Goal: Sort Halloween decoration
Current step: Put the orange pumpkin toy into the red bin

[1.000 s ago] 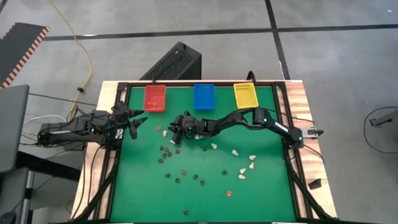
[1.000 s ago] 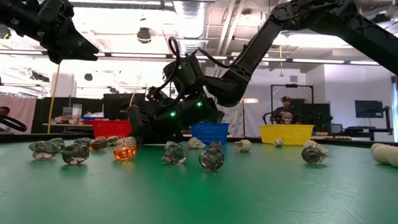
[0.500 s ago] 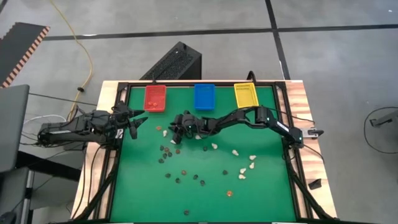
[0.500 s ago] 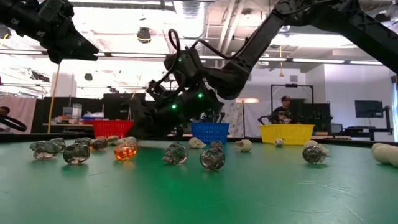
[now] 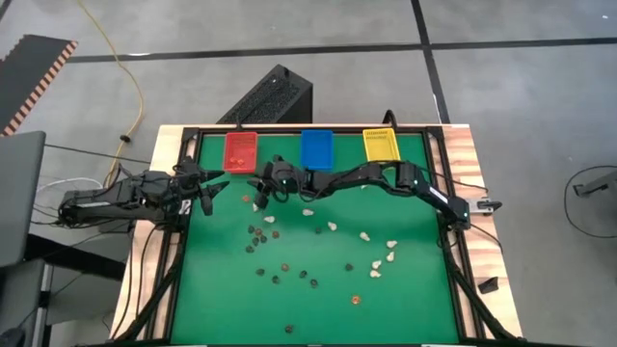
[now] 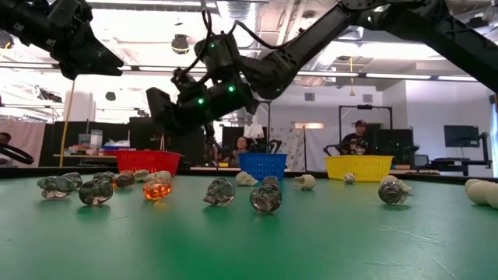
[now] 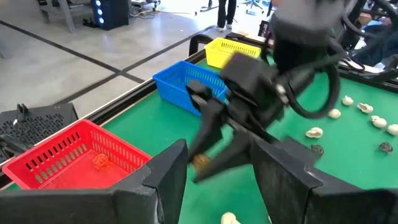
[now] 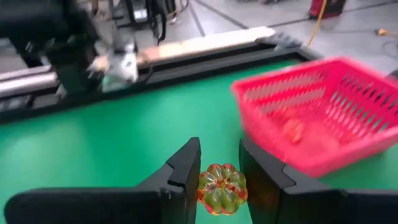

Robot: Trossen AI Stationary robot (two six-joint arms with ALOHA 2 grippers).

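**Right gripper carrying orange pumpkin trinket near red bin; left arm idle**

The right gripper (image 5: 258, 189) was raised above the green table (image 5: 405, 299), just in front of the red bin (image 5: 240, 151) and left of the blue bin (image 5: 315, 149). Its fingers (image 8: 184, 167) were clamped on a small orange pumpkin trinket (image 8: 222, 188), translucent and ribbed, held between the tips. In the right wrist view the red bin (image 8: 311, 112) lay just ahead of the gripper, with orange pieces (image 8: 292, 130) already lying inside it. The left wrist view showed the same gripper (image 7: 202, 163) above the mat with the orange item at its tips.

The left gripper (image 5: 209, 191) hung over the table's left edge, near the red bin's front-left corner. Its fingers (image 7: 168, 171) stood apart with nothing between them.

The remaining trinkets (image 5: 280, 260) were scattered loose on the mat: dark and orange-brown ones mostly in the left-centre area, cream-white ones (image 5: 386, 253) further right. From the low view, several clear-dark pieces (image 6: 264, 197) and one orange piece (image 6: 156, 189) sat in a row on the mat. The yellow bin (image 5: 380, 146) stood at the far edge, right of the blue bin.

A person (image 6: 357, 140) was visible in the room beyond the table.
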